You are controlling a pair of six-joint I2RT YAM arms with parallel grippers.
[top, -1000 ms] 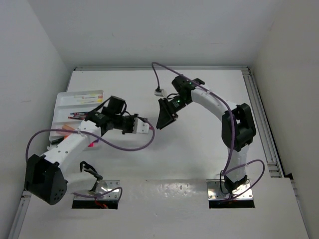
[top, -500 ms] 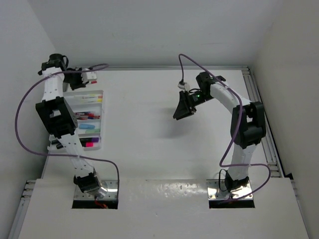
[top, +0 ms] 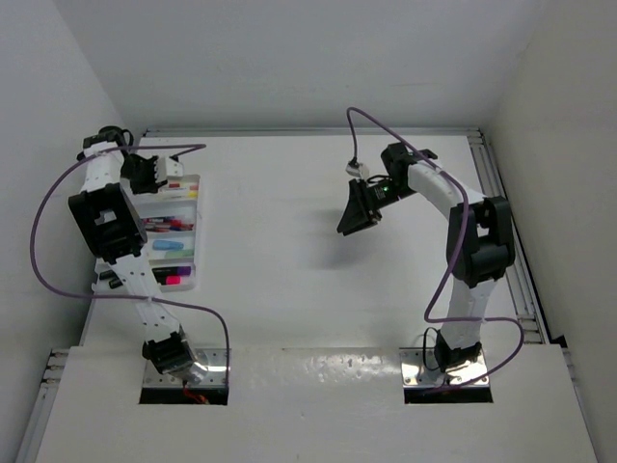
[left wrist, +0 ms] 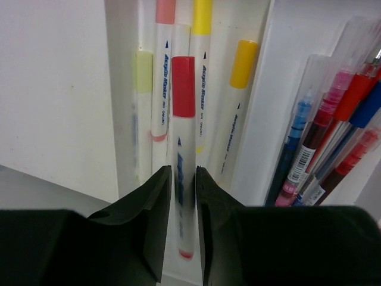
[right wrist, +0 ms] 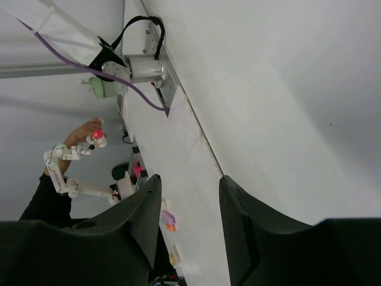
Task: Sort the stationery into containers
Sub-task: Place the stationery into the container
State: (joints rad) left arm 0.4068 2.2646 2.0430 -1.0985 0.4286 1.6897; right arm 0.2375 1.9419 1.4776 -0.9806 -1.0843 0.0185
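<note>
At the near end of the white tray [top: 196,253], which is lying at the left edge of the worktop [top: 289,289], a pink highlighter [top: 174,280] is being housed in the nearest compartment, with a blue highlighter [top: 172,247] in the next one. Farther in, above the bare middle of the worktop, the right end effector [top: 349,220] is being held in the air, released, with nothing between its fingers. Beyond the blue highlighter, thin pens [left wrist: 321,137] with blue and red caps are being held bunched in one compartment. In the farthest compartment, white markers [left wrist: 238,107] are being stored side by side. There the left end effector [left wrist: 183,171] is being opened around the barrel of the red-capped marker [left wrist: 183,95], which is lying along the others.
</note>
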